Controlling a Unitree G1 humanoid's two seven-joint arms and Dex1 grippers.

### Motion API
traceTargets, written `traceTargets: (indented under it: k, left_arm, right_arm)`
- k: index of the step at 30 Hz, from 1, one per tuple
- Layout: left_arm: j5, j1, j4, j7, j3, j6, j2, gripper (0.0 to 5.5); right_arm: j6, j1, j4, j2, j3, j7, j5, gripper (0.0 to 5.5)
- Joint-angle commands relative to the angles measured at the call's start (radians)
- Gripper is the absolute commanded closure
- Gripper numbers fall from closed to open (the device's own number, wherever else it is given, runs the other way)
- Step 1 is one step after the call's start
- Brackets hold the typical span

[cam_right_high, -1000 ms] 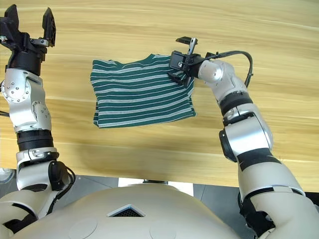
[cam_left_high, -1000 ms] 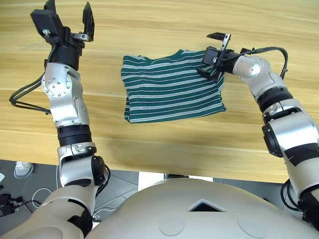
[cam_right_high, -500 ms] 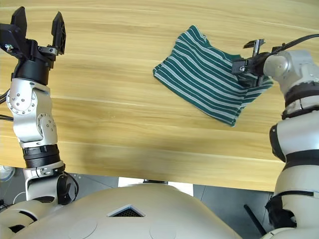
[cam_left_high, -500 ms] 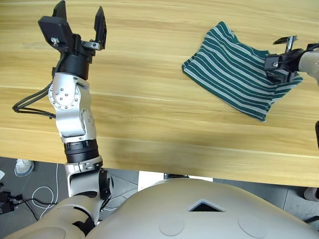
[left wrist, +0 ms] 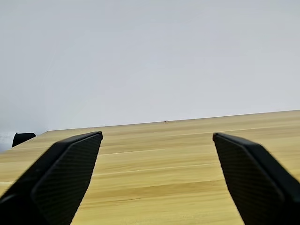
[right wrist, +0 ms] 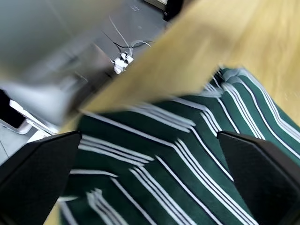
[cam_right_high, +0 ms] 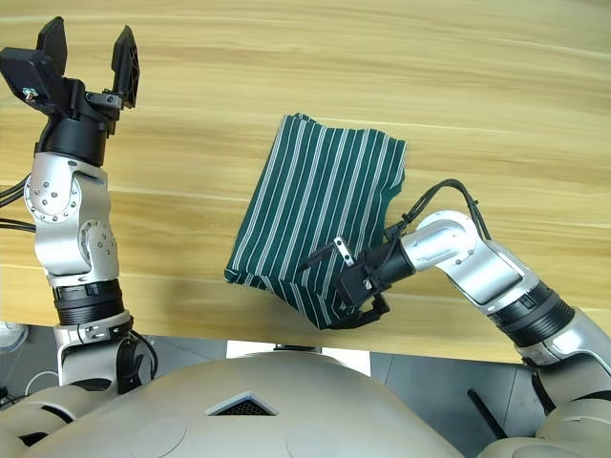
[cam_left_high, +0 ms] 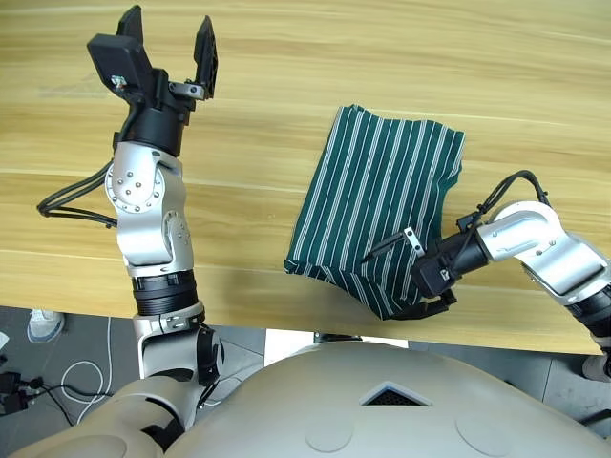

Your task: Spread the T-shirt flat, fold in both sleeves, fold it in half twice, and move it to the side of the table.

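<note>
Where the right tool [cam_left_high: 399, 282] sits, at about 5 o'clock on the surface [cam_left_high: 286, 67], its fingers stand spread wide over the near corner of the T-shirt [cam_left_high: 382, 186]. Shirt: folded, green with white stripes, lying flat, that corner almost at the surface's near edge. Left tool [cam_left_high: 169, 33]: raised at 10 o'clock, well apart, fingers wide, holding nothing.

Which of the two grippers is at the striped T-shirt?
The right gripper, low at the near edge of the table, over the near corner of the T-shirt. The left gripper is raised, open, well apart from it.
</note>
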Motion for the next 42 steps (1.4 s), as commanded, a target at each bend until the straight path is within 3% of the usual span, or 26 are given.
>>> traceTargets:
  k: [1,7,10,15,19,22,26,32,42]
  left_arm:
    - [-0.003,0.021,-0.023,-0.001,-0.005,0.025,-0.002,1.12]
    - [0.003,0.072,-0.05,-0.049,-0.013,0.026,0.034,1.12]
    - [0.064,0.215,-0.153,-0.207,-0.076,-0.051,0.156,1.12]
    - [0.356,0.431,-0.22,-0.376,-0.049,-0.368,0.471,1.12]
    - [0.614,0.486,-0.155,-0.373,-0.103,-0.616,0.611,1.12]
    - [0.757,0.468,-0.062,-0.342,-0.177,-0.757,0.662,1.12]
    - [0.935,0.361,0.068,-0.224,-0.267,-0.914,0.66,1.12]
    - [1.107,0.247,0.152,-0.069,-0.366,-1.074,0.668,1.12]
    - [1.133,0.294,0.16,-0.045,-0.49,-1.149,0.691,1.12]
  right_arm:
    - [0.038,0.019,-0.011,-0.002,-0.067,-0.009,-0.019,0.13]
    - [0.077,0.058,-0.001,0.034,-0.163,-0.037,0.023,0.13]
    - [0.092,0.162,-0.023,-0.006,-0.276,-0.047,0.116,0.13]
    - [0.16,0.474,-0.104,-0.065,-0.596,-0.051,0.392,0.13]
    - [0.163,0.626,-0.111,-0.108,-0.696,-0.022,0.348,0.13]
    - [0.073,0.643,-0.08,-0.078,-0.661,-0.054,0.18,0.13]
    - [-0.21,0.556,0.064,0.059,-0.571,-0.195,-0.122,0.13]
    - [-0.621,0.459,0.304,0.178,-0.528,-0.416,-0.381,0.13]
    - [-0.768,0.443,0.393,0.144,-0.435,-0.469,-0.388,0.13]
